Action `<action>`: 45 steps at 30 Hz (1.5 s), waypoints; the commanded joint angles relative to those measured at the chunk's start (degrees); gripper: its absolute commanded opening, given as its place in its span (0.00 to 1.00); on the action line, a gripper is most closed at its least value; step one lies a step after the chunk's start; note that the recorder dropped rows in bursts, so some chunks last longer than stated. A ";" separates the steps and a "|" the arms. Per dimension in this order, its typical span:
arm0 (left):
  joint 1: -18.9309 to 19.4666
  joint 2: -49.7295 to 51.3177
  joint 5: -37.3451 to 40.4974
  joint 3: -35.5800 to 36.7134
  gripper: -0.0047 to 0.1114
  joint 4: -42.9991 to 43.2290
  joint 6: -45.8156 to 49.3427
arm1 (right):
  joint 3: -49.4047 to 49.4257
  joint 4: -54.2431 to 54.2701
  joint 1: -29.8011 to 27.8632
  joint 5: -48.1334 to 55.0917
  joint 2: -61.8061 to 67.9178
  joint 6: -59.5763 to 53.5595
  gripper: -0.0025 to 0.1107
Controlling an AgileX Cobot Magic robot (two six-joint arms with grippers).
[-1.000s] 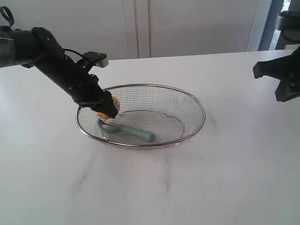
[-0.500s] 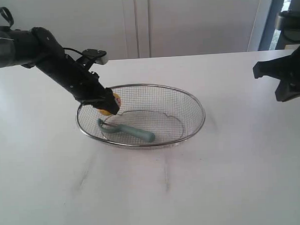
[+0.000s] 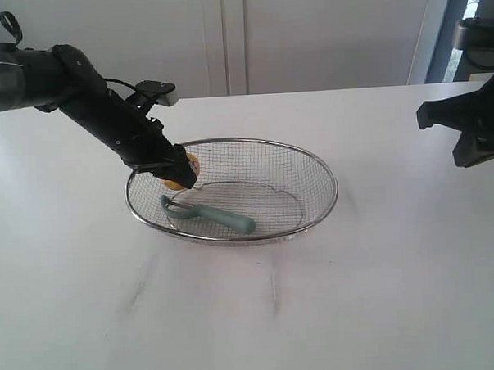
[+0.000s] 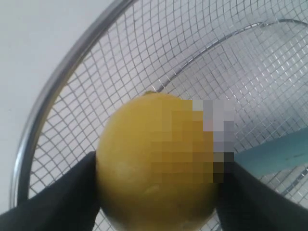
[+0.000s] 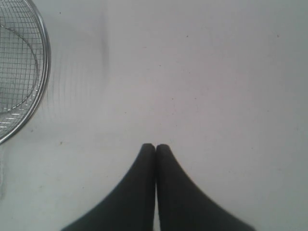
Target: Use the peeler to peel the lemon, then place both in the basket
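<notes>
A white table [image 3: 359, 303] carries the scene, with pale cabinet doors behind it. The basket [image 3: 330, 181] stands near the table's middle.

**Key relation.** The lemon [image 4: 149, 159] hangs inside the basket rim, over the sloping mesh wall on the left arm's side. The peeler [image 3: 221, 216] already lies on the basket floor. Its blade head is just below the lemon, and its long axis runs from there toward the basket's middle. The drop path therefore ends beside the blade head, not on the handle. Whether the lemon touches the mesh cannot be told from these views.

**Left arm.** The left gripper [image 3: 178, 175] has its jaws spread wide and pressed on opposite flanks of the lemon, holding it. The arm reaches in from the left edge and slopes down over the rim, wrist pitched toward the basket floor. It is the nearer arm by far.

**Right arm.** The right gripper [image 5: 155, 156] has its jaws pressed together and holds nothing. It hangs over bare table, well clear of the basket.

**Judgement.** The remaining step is release of the lemon.
</notes>
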 commanded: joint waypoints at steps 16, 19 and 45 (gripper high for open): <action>0.21 -3.78 4.61 -0.32 0.71 -1.30 -0.12 | 0.21 -0.15 -0.50 -0.44 -0.57 0.00 0.02; 0.21 -4.50 6.28 -0.32 0.71 -0.72 -0.25 | 0.21 -0.15 -0.50 -0.44 -0.57 0.00 0.02; 0.21 -11.81 17.08 -0.21 0.04 18.85 -27.22 | 0.21 -0.15 -0.50 -0.44 -0.57 0.00 0.02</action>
